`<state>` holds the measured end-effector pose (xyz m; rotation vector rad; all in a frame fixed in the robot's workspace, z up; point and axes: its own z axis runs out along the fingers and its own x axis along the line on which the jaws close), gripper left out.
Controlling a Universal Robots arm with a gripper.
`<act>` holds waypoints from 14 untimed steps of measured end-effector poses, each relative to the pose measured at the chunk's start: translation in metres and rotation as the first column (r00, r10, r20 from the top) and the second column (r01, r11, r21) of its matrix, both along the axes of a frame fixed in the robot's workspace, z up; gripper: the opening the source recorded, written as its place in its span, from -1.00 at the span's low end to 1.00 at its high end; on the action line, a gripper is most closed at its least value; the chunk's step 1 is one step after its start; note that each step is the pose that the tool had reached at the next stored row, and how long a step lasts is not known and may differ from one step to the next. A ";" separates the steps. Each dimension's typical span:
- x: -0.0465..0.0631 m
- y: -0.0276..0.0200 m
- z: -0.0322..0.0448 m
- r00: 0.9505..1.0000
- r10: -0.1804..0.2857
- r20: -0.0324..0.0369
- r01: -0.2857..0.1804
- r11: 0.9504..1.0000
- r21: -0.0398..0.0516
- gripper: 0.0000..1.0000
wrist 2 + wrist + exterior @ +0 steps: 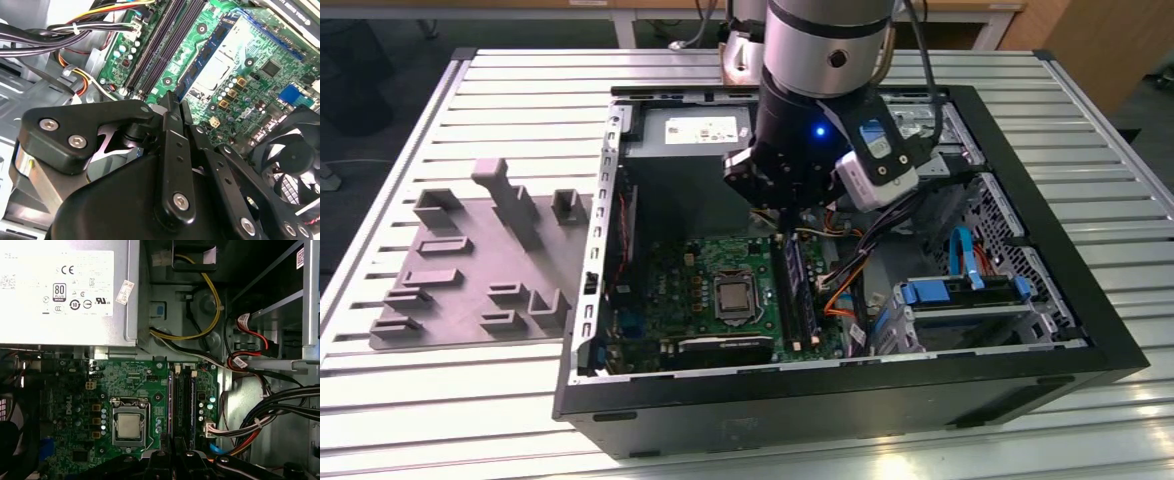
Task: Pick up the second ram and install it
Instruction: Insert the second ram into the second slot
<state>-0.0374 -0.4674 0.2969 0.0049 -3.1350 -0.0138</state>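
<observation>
The open computer case (1067,330) lies on the table with the green motherboard (680,270) inside. A long dark strip with small chips, the ram (797,295), stands among the black slot rails (182,400) beside the processor (129,426). My gripper (790,212) hangs just above the far end of those rails. In both wrist views its black fingers (170,125) nearly meet at the tips and the end of the ram shows between them. The rails (160,45) run straight ahead of the fingertips (165,462).
The grey power-supply box (694,130) fills the case's far end. Bundled cables (854,280) and a blue drive bay (961,295) crowd the exterior view's right of the rails. A fan (290,145) sits close by. A grey holder block (480,260) lies outside the case.
</observation>
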 end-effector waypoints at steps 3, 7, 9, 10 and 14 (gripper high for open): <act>0.000 0.0000 -0.0028 1.000 -0.002 0.000 0.002 1.000 0.000 -0.73; 0.000 0.0000 -0.0059 1.000 -0.004 0.000 0.004 1.000 0.000 -0.73; 0.000 0.0000 -0.0077 1.000 -0.005 0.000 0.005 1.000 0.000 -0.73; 0.000 0.0000 -0.0085 1.000 -0.005 0.000 0.005 1.000 0.000 -0.73; 0.000 0.0000 -0.0121 1.000 -0.005 0.000 0.005 1.000 0.000 -0.73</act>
